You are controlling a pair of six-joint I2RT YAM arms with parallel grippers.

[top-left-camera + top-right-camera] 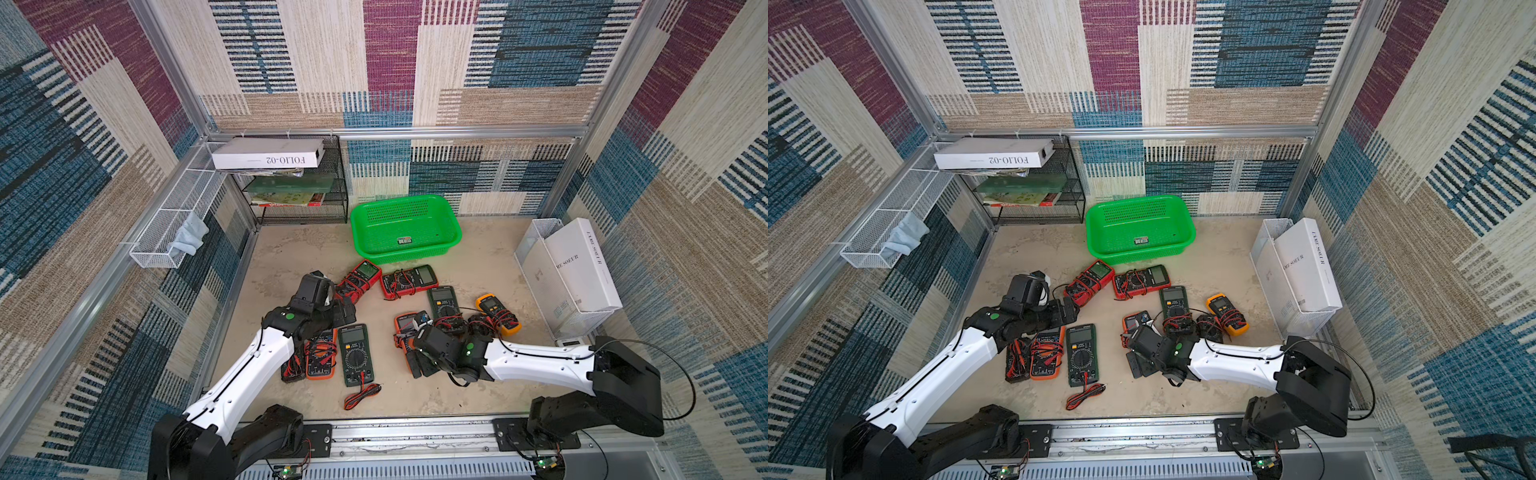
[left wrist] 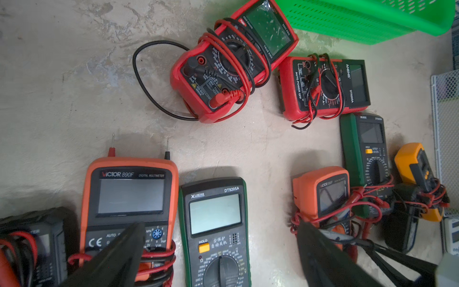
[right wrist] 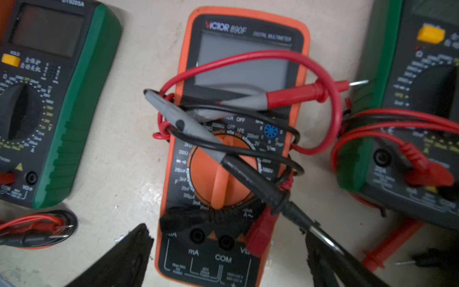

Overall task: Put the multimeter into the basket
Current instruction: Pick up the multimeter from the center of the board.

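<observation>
**Inspector A:** We begin with the left pincer (image 2: 221,223). Its black fingers (image 2: 116,256) stand wide apart and grip nothing. In the left wrist view, a dark green rectangular DT9205A multimeter (image 2: 214,223) lies face up between them on the mottled beige tabletop (image 2: 62,74). One finger crosses in front of an orange-cased Victor 890F multimeter (image 2: 129,196) bound with red lead.

**Inspector B:** And ahead of those fingertips?

**Inspector A:** We note two red-cased multimeters, one (image 2: 233,62) just beside the other (image 2: 325,87), both wrapped in red and black leads. Past them stands the bright green perforated plastic basket (image 2: 360,22). In both top views the basket (image 1: 415,254) (image 1: 1142,254) sits well apart from either pincer, and every meter lies on the tabletop short of it.

**Inspector B:** The right pincer (image 3: 226,229)?

**Inspector A:** Spread wide as well, holding nothing. It hangs directly over a second orange Victor multimeter (image 3: 233,149), which lies flat and face up between the fingertips. A red lead (image 3: 248,56) loops across its screen and a black probe (image 3: 248,179) slants over its dial. The probe runs close to one finger; we cannot tell whether they touch. Dark green meters flank this pincer, one on each side (image 3: 49,99) (image 3: 409,111).
</observation>
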